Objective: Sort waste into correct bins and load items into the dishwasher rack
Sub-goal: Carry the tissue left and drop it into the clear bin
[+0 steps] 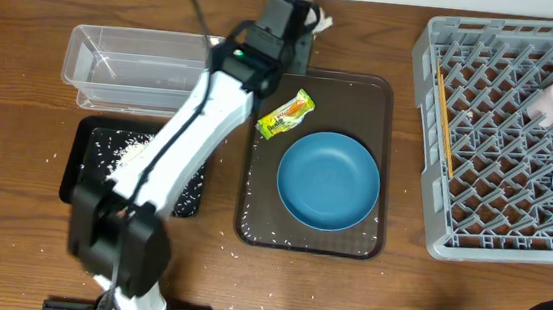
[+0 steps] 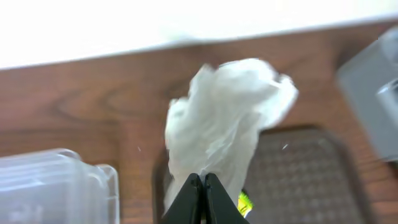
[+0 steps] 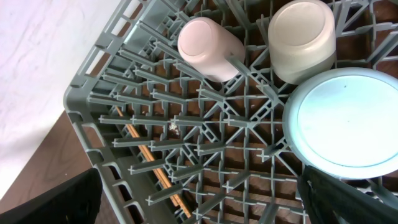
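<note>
— What's the left gripper point(image 2: 202, 186) got?
— My jaws are pinched tight on the crumpled napkin point(image 2: 224, 118), right by the brown tray's point(image 2: 298, 168) far edge.
— And the other?
— My right gripper point(image 3: 199, 208) gapes wide, holding nothing, looking down on the rack point(image 3: 106, 81).

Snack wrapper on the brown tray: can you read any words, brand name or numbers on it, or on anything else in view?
Snack wrapper: yellow-green with some markings, too small and blurred to read.
Everything else in all three views: no words, labels, numbers or signs visible.
</note>
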`<action>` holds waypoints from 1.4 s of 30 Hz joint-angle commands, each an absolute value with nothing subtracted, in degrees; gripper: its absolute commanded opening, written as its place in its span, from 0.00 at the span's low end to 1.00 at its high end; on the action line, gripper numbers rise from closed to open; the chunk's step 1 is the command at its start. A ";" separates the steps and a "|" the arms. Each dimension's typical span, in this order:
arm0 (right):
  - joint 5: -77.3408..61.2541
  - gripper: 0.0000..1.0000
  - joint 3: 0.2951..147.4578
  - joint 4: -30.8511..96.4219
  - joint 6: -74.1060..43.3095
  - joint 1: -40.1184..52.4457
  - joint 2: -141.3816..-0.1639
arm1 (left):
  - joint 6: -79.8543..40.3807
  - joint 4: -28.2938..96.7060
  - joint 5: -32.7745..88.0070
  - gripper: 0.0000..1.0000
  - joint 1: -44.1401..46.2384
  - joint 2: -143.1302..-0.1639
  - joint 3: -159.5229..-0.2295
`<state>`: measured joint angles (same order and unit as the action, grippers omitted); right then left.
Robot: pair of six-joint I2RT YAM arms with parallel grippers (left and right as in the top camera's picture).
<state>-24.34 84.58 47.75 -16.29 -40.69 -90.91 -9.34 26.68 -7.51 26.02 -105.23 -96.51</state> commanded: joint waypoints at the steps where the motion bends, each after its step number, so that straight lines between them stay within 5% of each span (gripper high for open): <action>1: -24.14 0.99 84.68 47.77 -15.79 -40.97 -91.07 | -11.14 27.42 -8.49 0.06 23.86 -104.97 -96.99; 16: -24.14 0.99 84.68 47.79 -15.79 -40.97 -91.09 | -45.63 39.05 -8.60 0.06 2.92 -104.86 -96.97; 25: -24.14 0.99 84.68 47.79 -15.79 -40.97 -91.07 | -57.82 45.12 -8.62 0.09 -1.72 -104.90 -96.62; 28: -24.14 0.99 84.68 47.77 -15.79 -40.97 -91.09 | -57.82 44.49 -8.62 0.17 -1.61 -104.92 -96.60; 30: -24.14 0.99 84.68 47.79 -15.81 -40.97 -91.07 | -57.80 44.23 -8.62 0.47 -1.58 -104.92 -96.60; 32: -24.14 0.99 84.68 47.79 -15.79 -40.97 -91.07 | -57.74 44.05 -8.60 0.64 -1.58 -104.92 -96.60; 36: -24.14 0.99 84.68 47.79 -15.81 -40.97 -91.07 | -50.35 42.83 -2.28 0.65 -1.54 -104.90 -96.60; 42: -24.14 0.99 84.68 47.79 -15.79 -40.97 -91.07 | -11.35 36.36 31.22 0.65 2.17 -104.90 -96.60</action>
<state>-24.34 84.58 47.75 -16.29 -40.69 -90.91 -33.87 36.84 12.29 -0.56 -104.60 -96.42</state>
